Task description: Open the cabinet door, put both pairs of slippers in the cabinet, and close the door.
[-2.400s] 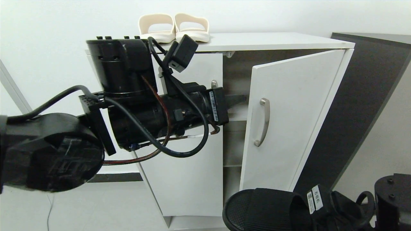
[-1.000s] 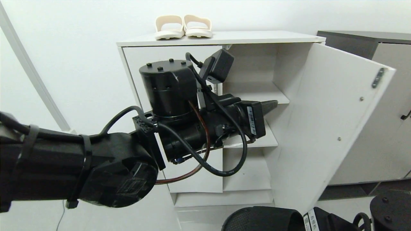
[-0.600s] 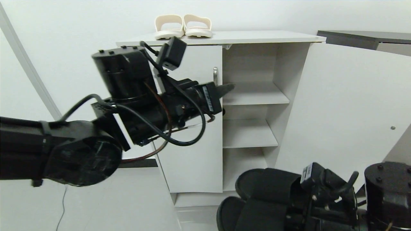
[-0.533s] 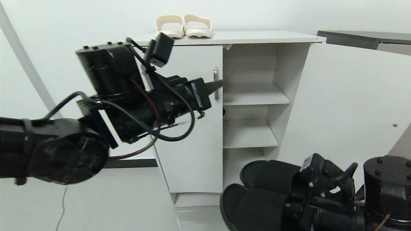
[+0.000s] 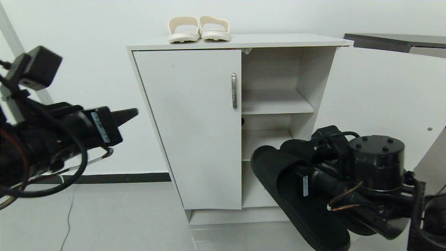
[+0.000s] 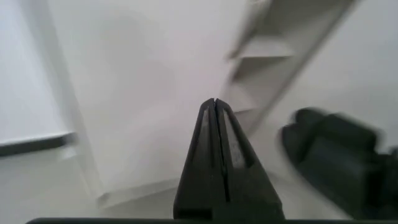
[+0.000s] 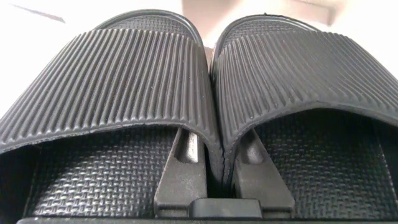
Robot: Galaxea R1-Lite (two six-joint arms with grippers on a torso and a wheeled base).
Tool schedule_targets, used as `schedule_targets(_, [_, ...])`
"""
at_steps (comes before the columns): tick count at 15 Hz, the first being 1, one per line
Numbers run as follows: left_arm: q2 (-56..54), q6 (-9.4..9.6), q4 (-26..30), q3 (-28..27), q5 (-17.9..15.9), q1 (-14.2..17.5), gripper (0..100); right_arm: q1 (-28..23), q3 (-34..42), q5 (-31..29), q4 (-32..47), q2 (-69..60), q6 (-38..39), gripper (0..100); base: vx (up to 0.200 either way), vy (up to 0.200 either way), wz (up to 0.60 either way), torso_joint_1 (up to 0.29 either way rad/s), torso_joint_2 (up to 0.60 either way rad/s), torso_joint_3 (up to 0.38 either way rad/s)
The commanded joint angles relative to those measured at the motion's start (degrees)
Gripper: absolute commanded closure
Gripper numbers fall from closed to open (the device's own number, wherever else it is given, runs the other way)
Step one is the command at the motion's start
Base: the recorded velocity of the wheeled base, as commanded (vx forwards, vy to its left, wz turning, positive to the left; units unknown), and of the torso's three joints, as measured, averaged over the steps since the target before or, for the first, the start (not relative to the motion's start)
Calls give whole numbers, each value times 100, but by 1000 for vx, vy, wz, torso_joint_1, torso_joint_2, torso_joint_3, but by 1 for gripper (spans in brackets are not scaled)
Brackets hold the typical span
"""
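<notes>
Right claw (image 5: 302, 174) holds the black slippers (image 5: 278, 174) before the open white cabinet (image 5: 195, 139); cream slippers (image 5: 198, 29) sit on top.

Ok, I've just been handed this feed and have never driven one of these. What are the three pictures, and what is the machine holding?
It is a two-armed robot facing a white cabinet. The wide picture comes from a camera on its head. The other two come from a camera on each wrist, looking along that arm's pincer. The left gripper is shut on nothing, out to the side of the closed left door. The right gripper has one finger inside each of the black slippers, pinching their inner walls together. It holds them in front of the shelves, and the right door is swung wide open. The cream slippers sit on top of the cabinet.
</notes>
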Motion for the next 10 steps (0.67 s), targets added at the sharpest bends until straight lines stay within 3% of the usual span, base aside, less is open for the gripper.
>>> schedule_targets(1, [-1535,186,113,986,1102,167,100,27,-681,-664,13,836,263,100,0,0,0,0,0,0])
schedule_targets(2, [-1904,379,121,1284,1735,184,100,27,-813,-954,-5,994,298,100,0,0,0,0,0,0])
schedule_targets(3, [-2238,537,121,1513,2157,202,100,27,-910,-1121,-13,1082,315,100,0,0,0,0,0,0])
schedule_targets(4, [-2607,564,121,1715,2421,219,100,27,-945,-1183,-5,1109,315,100,0,0,0,0,0,0])
schedule_targets(5, [-3196,572,157,2049,2526,430,100,27,-928,-1200,-13,1091,315,100,0,0,0,0,0,0])
schedule_targets(8, [-4602,634,824,2902,2474,1801,100,27,-910,-1200,-13,1082,307,100,0,0,0,0,0,0])
schedule_targets(10, [-5560,836,1246,3578,2201,2197,100,27,-857,-1200,-13,1082,315,100,0,0,0,0,0,0])
